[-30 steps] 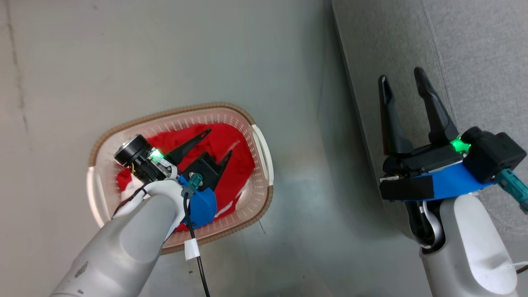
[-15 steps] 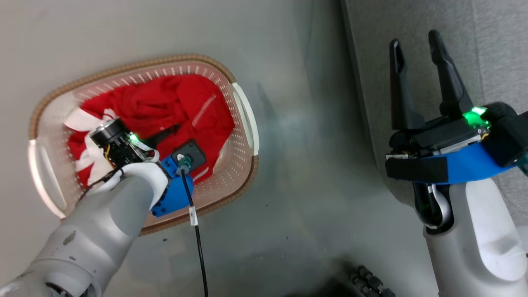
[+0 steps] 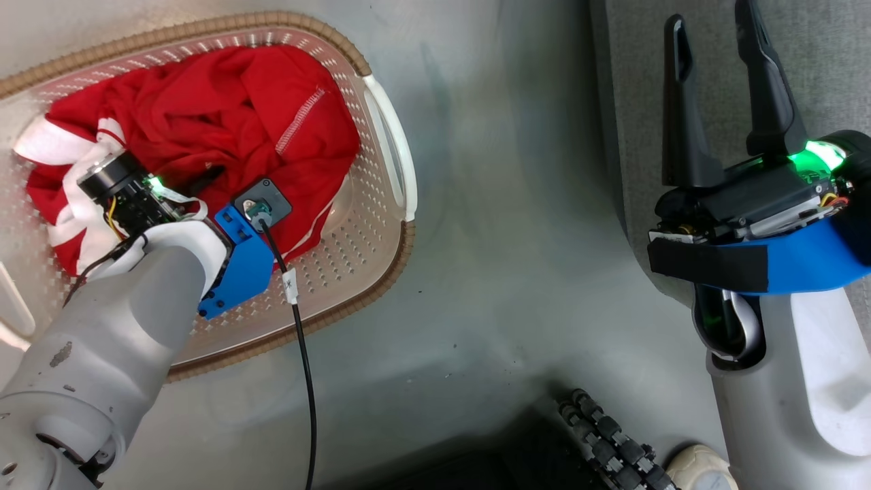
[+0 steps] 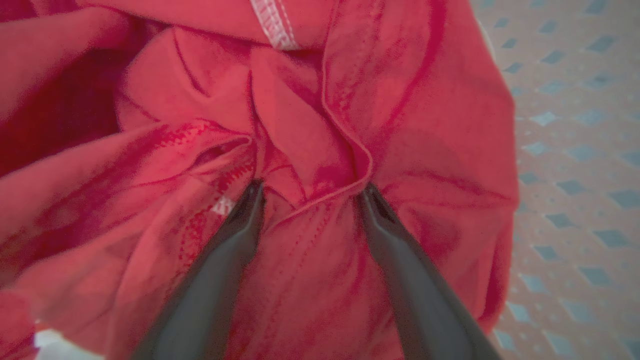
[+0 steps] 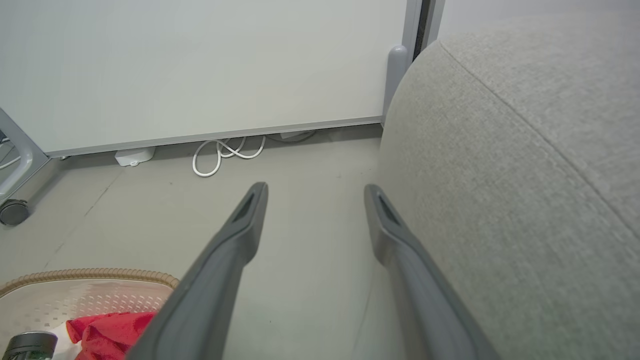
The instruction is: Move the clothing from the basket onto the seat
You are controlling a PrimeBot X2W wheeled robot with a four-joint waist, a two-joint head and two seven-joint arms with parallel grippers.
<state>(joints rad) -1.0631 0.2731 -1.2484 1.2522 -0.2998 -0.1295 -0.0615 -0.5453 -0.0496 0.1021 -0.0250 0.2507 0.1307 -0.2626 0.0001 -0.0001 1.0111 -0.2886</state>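
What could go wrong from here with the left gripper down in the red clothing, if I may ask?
1. The left gripper stands open, its fingers at a raised fold of the clothing; closing here may pinch only one layer, so the bundle could slip or drag the basket.
2. The black cable from the left wrist hangs across the basket rim and might snag on lifting.

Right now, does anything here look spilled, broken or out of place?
Nothing much. The red clothing lies crumpled inside the basket, none over the rim that shows. The left claw stands open against the fabric. One loose white cable lies tangled on the floor by the wall.
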